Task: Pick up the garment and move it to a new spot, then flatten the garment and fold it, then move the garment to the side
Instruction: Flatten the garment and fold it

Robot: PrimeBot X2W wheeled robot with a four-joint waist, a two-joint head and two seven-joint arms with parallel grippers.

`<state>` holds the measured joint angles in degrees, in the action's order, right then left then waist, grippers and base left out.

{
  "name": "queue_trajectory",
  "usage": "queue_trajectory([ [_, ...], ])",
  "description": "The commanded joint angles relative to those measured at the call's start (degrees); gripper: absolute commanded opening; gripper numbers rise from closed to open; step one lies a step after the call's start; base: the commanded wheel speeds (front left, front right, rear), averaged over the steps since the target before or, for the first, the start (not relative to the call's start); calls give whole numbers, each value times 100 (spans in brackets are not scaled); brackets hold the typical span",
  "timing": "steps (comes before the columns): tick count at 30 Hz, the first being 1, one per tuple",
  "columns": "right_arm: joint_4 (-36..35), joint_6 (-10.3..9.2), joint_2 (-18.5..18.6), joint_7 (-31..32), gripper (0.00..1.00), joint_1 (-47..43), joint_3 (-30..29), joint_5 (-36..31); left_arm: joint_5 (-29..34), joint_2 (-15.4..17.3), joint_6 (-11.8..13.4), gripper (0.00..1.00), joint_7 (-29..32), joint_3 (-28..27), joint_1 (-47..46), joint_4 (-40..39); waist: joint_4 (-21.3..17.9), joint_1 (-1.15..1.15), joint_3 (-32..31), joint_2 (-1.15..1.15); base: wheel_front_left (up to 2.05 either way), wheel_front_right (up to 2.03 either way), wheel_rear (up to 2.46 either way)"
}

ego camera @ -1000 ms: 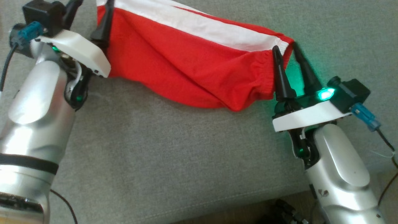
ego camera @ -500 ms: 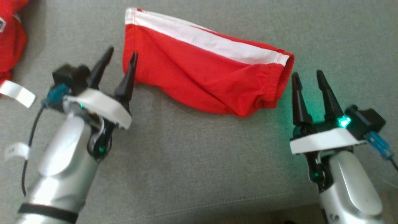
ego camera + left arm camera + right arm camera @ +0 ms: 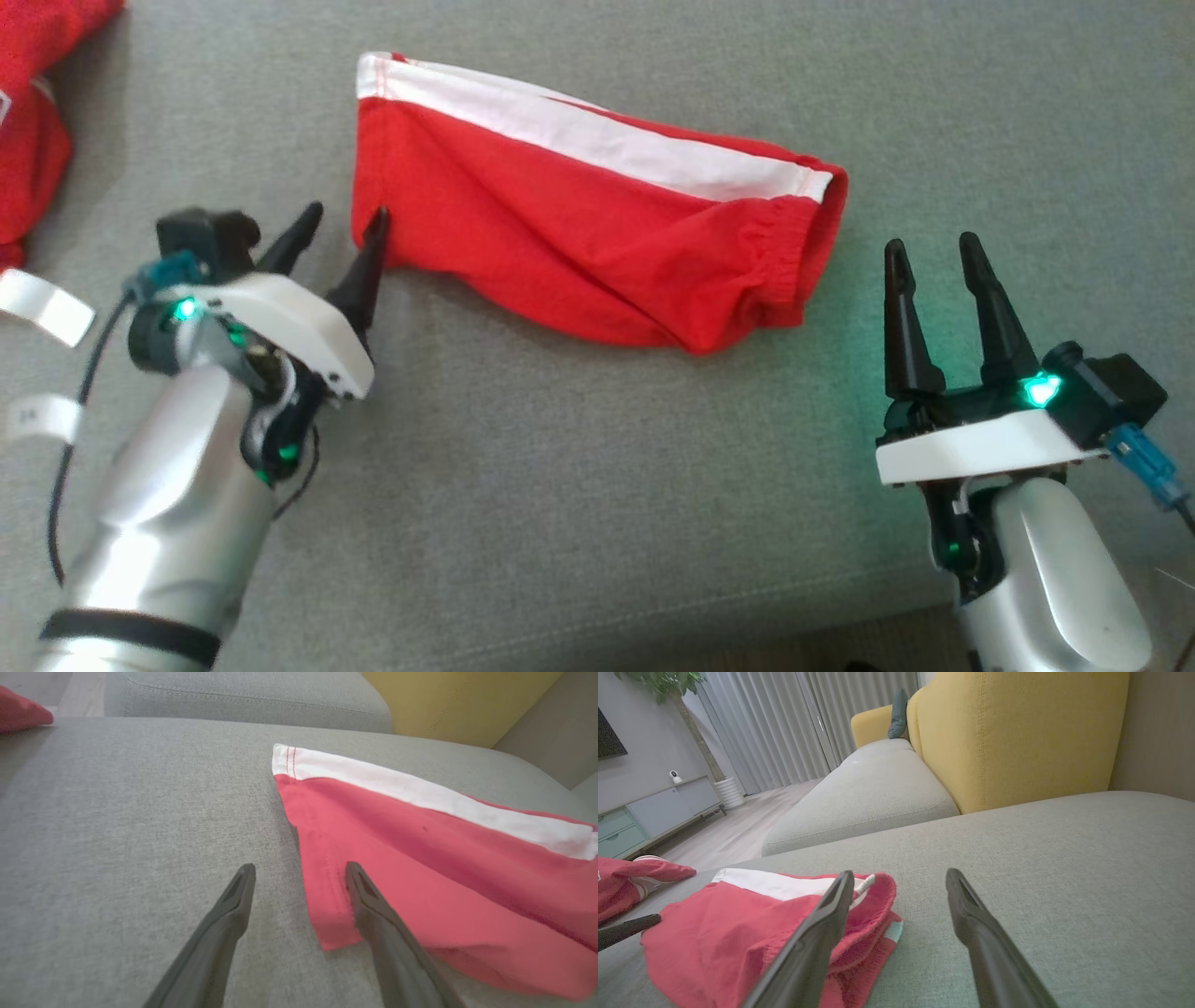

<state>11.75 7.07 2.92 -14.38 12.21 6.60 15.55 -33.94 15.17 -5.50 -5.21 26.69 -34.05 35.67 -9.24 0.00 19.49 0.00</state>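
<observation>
The garment (image 3: 579, 243) is a pair of red shorts with a white side stripe, lying folded on the grey sofa cushion (image 3: 560, 485). My left gripper (image 3: 345, 213) is open at the garment's left end, one fingertip against its lower left corner. In the left wrist view that finger overlaps the corner of the garment (image 3: 420, 858), and the left gripper (image 3: 300, 867) grips nothing. My right gripper (image 3: 934, 243) stands open just right of the elastic waistband, apart from it. The right wrist view shows the waistband end of the garment (image 3: 738, 914) left of the right gripper (image 3: 900, 873).
Another red garment (image 3: 37, 103) lies at the far left, with white tags (image 3: 42, 303) near my left arm. The cushion's front seam (image 3: 653, 607) runs along the bottom. A yellow sofa back (image 3: 1017, 742) rises behind the cushion.
Both grippers have drawn back from the garment's ends, and the right one has opened wider. The garment now lies free on the cushion. The head view has also shifted.
</observation>
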Motion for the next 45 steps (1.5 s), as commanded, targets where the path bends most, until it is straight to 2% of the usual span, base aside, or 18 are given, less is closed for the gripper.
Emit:
queue_trajectory([
  [1,-197,42,-4,-62,100,23,129,-8,-46,214,36,100,53,-262,-341,-104,-69,0,82,0,0,0,0],
  [6,-203,42,-4,-62,100,45,131,21,-122,225,57,100,252,-277,-486,35,-148,0,167,0,0,0,0],
  [13,-204,42,-4,-62,100,81,123,51,-310,143,-83,100,643,-73,-550,92,-223,0,222,0,0,0,0],
  [14,-204,42,-4,-62,100,85,126,54,-338,135,-97,94,683,-46,-549,82,-227,0,224,0,0,0,0],
  [16,-199,42,-4,-62,100,96,127,67,-379,134,-115,33,734,-6,-548,60,-233,0,227,0,0,0,0],
  [17,-194,42,-4,-62,100,104,127,73,-411,129,-125,9,767,13,-544,52,-233,0,227,0,0,0,0],
  [18,-189,42,-4,-62,100,111,128,77,-444,128,-135,0,810,39,-540,44,-234,0,226,0,0,0,0],
  [25,-167,42,-4,-62,100,141,106,85,-654,153,-176,0,775,115,-497,-117,-197,0,204,0,0,0,0],
  [33,-126,42,-4,-62,100,72,-119,-9,-821,308,-34,0,418,-75,133,-512,9,0,-36,0,0,0,0],
  [38,-114,42,-4,-62,100,28,-343,-157,-979,327,203,0,352,-167,766,-1138,204,0,-183,0,0,0,0],
  [45,-32,42,-4,-62,100,24,-454,-284,-1201,149,630,0,194,-283,1587,-1985,375,0,-265,0,0,0,0],
])
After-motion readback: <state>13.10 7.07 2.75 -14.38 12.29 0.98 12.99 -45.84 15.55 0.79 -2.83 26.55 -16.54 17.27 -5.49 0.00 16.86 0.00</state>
